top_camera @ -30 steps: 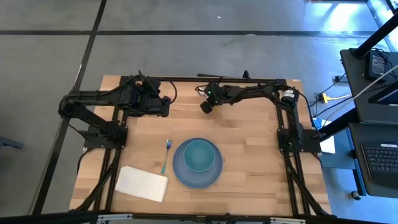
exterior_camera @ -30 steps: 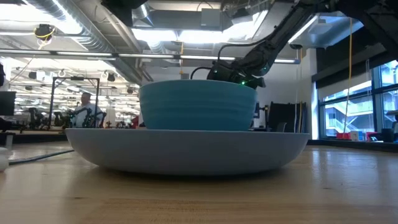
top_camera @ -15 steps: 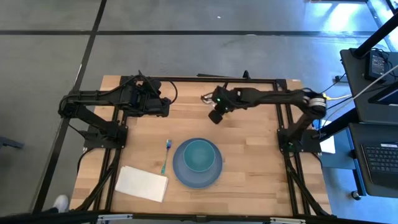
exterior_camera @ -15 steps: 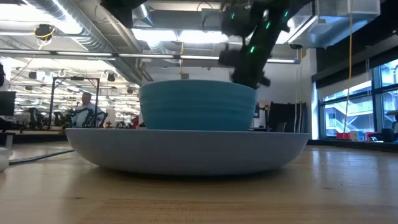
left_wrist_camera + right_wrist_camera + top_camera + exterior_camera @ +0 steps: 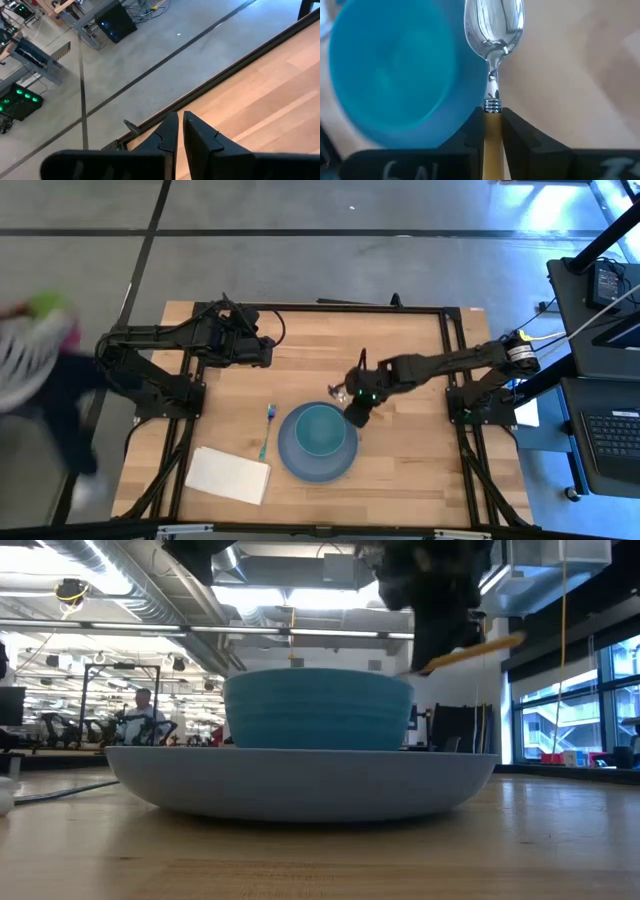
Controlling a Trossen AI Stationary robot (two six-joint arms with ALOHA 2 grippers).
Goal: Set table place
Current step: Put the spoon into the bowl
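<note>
Spoon (image 5: 493, 30) clamped, right gripper (image 5: 493, 127), in wrist and other views

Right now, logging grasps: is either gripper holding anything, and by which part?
The right gripper holds the spoon by its orange handle, just behind the metal neck. The left gripper holds nothing.

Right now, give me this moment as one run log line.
right gripper: shut on spoon, beside bowl on plate | left gripper: shut, parked at far table edge | fork, napkin: placed

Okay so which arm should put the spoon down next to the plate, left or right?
Right. The right gripper already clamps the spoon by its orange handle, just beside the bowl and plate. The left gripper sits shut and empty near the table's far edge.
</note>
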